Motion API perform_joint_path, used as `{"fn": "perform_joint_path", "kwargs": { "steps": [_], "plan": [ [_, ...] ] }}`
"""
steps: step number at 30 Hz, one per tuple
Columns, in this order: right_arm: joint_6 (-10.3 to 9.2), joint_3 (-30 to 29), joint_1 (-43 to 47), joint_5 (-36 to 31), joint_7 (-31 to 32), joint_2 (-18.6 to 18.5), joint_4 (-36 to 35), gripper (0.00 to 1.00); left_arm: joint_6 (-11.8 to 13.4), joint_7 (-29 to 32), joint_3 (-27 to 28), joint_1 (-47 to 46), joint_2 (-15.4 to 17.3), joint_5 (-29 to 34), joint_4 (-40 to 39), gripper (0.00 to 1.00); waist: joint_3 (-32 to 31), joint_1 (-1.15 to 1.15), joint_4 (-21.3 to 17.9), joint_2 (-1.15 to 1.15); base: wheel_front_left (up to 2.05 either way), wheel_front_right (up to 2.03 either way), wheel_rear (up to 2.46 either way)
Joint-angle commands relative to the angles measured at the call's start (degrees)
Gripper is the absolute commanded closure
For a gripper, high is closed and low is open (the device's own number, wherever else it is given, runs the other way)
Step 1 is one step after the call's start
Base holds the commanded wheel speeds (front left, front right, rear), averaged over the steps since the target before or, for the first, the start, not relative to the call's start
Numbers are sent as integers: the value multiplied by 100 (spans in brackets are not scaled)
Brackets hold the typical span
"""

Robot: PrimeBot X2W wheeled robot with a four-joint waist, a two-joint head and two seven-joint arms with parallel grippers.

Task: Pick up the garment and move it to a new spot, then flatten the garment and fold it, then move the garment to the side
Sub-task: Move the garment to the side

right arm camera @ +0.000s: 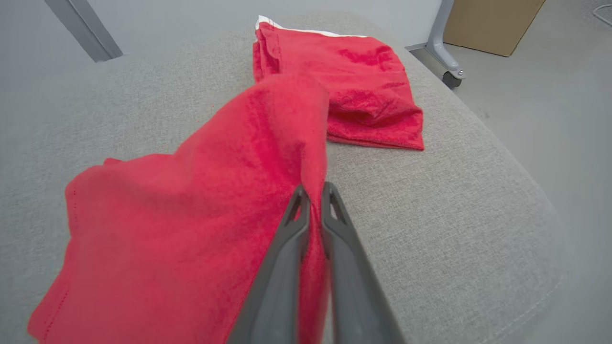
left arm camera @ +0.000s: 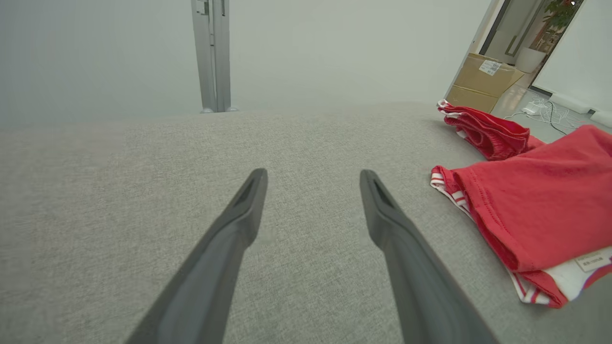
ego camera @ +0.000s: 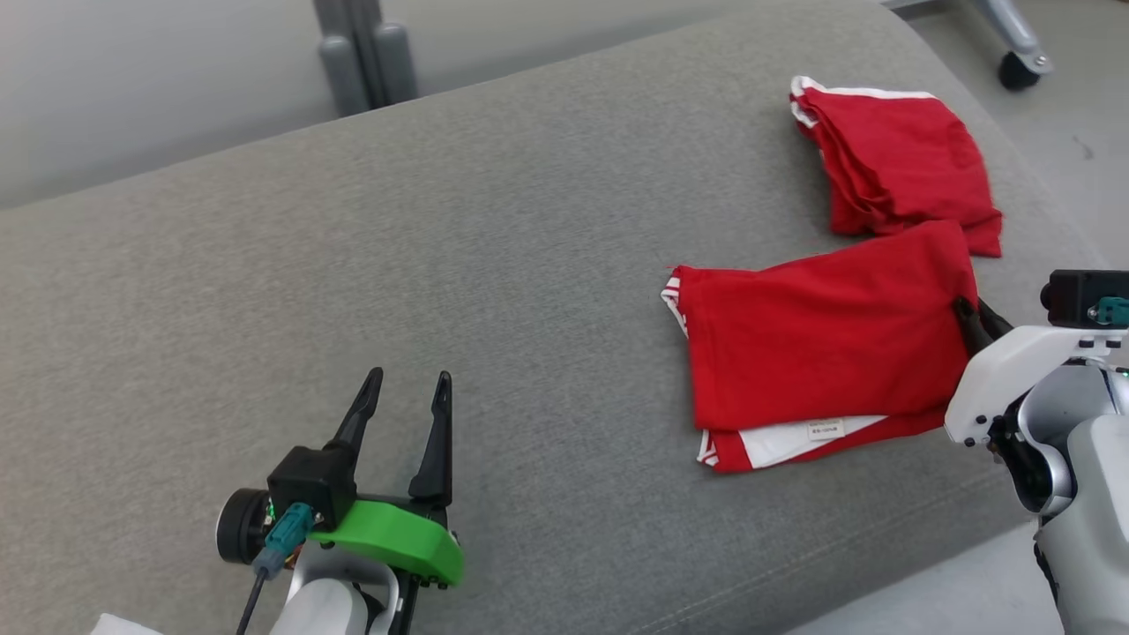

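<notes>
A folded red garment (ego camera: 820, 344) with white trim and a label lies on the grey cushion, right of centre. It also appears as the red garment (left arm camera: 540, 205) at the right of the left wrist view. My right gripper (ego camera: 975, 317) is shut on its right edge, and the right wrist view shows the cloth pinched between the fingers of the gripper (right arm camera: 313, 191), the red garment (right arm camera: 191, 229) lifting toward them. My left gripper (ego camera: 410, 384) stands open above bare cushion at the lower left, well away from the garment; its fingers (left arm camera: 239, 224) hold nothing.
A second folded red garment (ego camera: 900, 159) lies at the cushion's far right corner, just behind the first. The grey cushion (ego camera: 353, 291) drops off at its right and front edges. A caster wheel (ego camera: 1019, 70) and a cardboard box (left arm camera: 483, 81) stand on the floor beyond.
</notes>
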Motion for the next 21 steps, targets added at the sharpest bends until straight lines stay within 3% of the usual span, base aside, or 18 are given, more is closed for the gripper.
{"fn": "perform_joint_path", "kwargs": {
  "steps": [1, 8, 21],
  "plan": [
    [-12, 2, -92, -28, -59, 40, -52, 100, 8, 27, -1, -108, 73, 42, -21, 0, 325, 0, -659, 0, 0, 0, 0],
    [-11, 85, -210, -92, -291, 132, -207, 100, 26, 104, -21, -167, 138, 46, -102, 0, 403, 0, -630, 0, 0, 0, 0],
    [-11, 218, -1281, -272, -187, 54, -237, 100, 24, -26, -28, -220, -18, -124, 29, 0, 305, 0, 147, 0, 0, 0, 0]
  ]
}}
